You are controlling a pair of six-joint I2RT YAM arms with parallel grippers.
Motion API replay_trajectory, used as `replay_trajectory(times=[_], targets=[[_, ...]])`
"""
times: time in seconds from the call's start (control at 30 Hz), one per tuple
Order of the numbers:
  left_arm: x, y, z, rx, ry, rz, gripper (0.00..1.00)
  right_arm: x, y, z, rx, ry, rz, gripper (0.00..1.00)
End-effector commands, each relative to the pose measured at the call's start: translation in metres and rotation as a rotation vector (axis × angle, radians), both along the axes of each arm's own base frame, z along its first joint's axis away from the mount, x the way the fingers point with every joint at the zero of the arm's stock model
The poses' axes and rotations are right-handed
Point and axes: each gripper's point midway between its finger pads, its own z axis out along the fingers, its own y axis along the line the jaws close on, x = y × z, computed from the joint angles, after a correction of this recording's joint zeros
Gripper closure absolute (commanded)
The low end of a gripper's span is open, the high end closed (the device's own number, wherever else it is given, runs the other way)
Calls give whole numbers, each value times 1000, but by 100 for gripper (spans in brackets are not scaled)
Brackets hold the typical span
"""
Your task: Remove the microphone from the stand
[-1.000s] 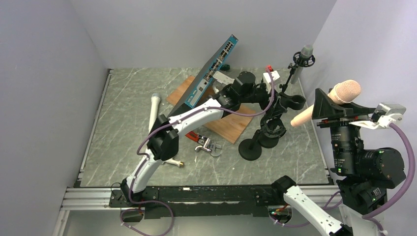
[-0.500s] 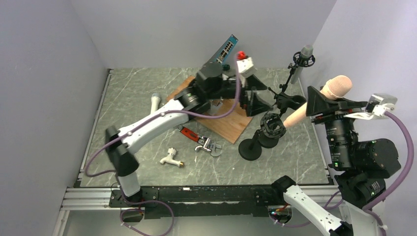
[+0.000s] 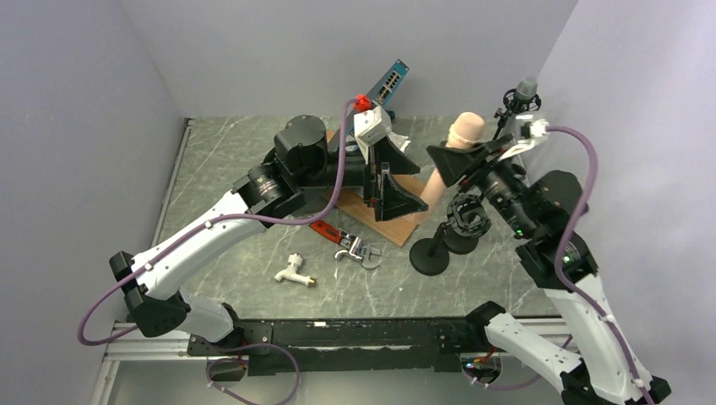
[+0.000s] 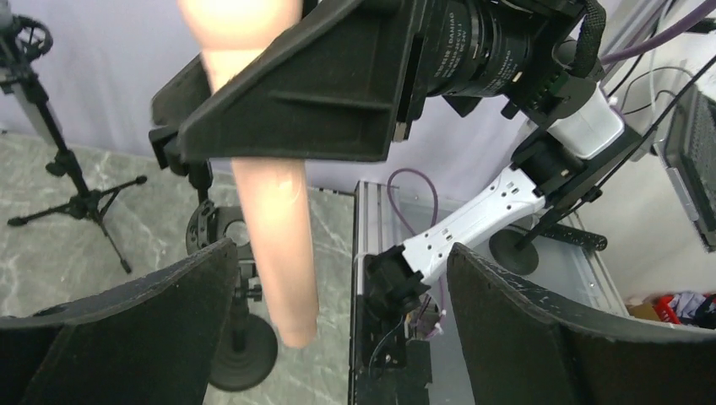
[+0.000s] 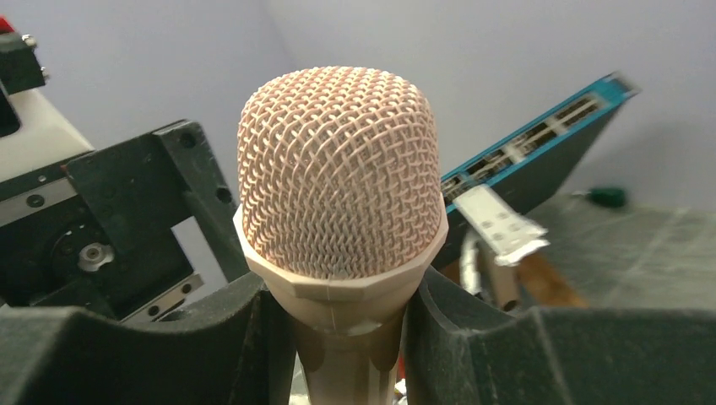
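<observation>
From the top camera, we are seeing the pink microphone [image 3: 465, 129] riding in the air, clear of the black desk stand [image 3: 432, 254], whose clip [image 3: 466, 216] is sitting empty below it. So we are judging the removal itself as done. What is remaining is carrying the microphone off and setting it down somewhere. The right gripper [image 3: 452, 160] is clamping it around the upper body, with the head tilted up. The left gripper [image 3: 414, 187] is hovering just beside the tail end, jaws spread wide, over the wooden board [image 3: 384, 218].

From the left wrist, we are looking between our own two pads [image 4: 127, 337], which are standing far apart and gripping nothing. The microphone's handle [image 4: 274, 245] is hanging down in the gap, nearer the left-hand pad; whether it is touching we cannot tell. The stand's base [image 4: 243, 356] is showing behind it.

From the right wrist, we are facing the mesh head [image 5: 342, 169] straight on, with both fingers [image 5: 127, 354] pressing against the neck just under it, which we are reading as a firm hold. The network switch [image 5: 549, 135] is leaning in the background.
</observation>
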Motion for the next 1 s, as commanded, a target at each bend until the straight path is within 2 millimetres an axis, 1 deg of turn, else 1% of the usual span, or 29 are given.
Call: replay_trajectory(times=[0.0, 0.03, 0.07, 0.13, 0.2, 0.23, 0.37, 0.5, 0.53, 0.57, 0.6, 0.63, 0.67, 0.7, 0.73, 0.77, 0.8, 0.83, 0.9, 0.97], targets=[[7, 6, -20, 96, 35, 57, 9, -22, 40, 26, 168, -62, 269, 100], [8, 5, -25, 120, 45, 63, 12, -22, 44, 22, 180, -54, 292, 100], [12, 4, -31, 145, 51, 82, 15, -23, 46, 22, 198, -60, 308, 100], [23, 6, -47, 203, 68, 145, 18, -23, 46, 18, 231, -52, 313, 100], [30, 7, -57, 235, 78, 188, 20, -25, 48, 16, 261, -44, 332, 100], [31, 7, -60, 246, 82, 197, 23, -26, 51, 14, 269, -40, 351, 100], [31, 4, -66, 267, 82, 196, 41, -27, 60, 1, 289, -3, 407, 100], [35, 5, -71, 281, 89, 233, 53, -29, 61, -10, 333, 17, 425, 100], [35, 5, -71, 280, 91, 232, 58, -30, 61, -12, 335, 21, 429, 100], [33, 4, -69, 275, 89, 226, 66, -29, 62, -16, 335, 32, 432, 100], [32, 4, -67, 270, 85, 224, 78, -29, 62, -19, 332, 38, 431, 100], [32, 5, -66, 268, 81, 229, 93, -28, 62, -21, 326, 41, 428, 100], [33, 7, -65, 268, 76, 238, 100, -28, 62, -22, 316, 43, 421, 94], [34, 9, -64, 265, 67, 248, 100, -26, 60, -23, 304, 47, 402, 71], [34, 12, -62, 264, 58, 258, 100, -25, 56, -23, 294, 48, 376, 43], [36, 16, -61, 266, 48, 278, 100, -22, 52, -24, 279, 54, 341, 11], [38, 21, -59, 265, 42, 304, 100, -20, 47, -26, 256, 67, 300, 1], [39, 27, -57, 262, 33, 329, 100, -19, 41, -23, 238, 58, 267, 0], [42, 40, -51, 257, 8, 380, 100, -19, 32, -25, 185, 58, 216, 0], [47, 57, -41, 253, -22, 454, 100, -22, 25, -23, 148, 34, 186, 0]])
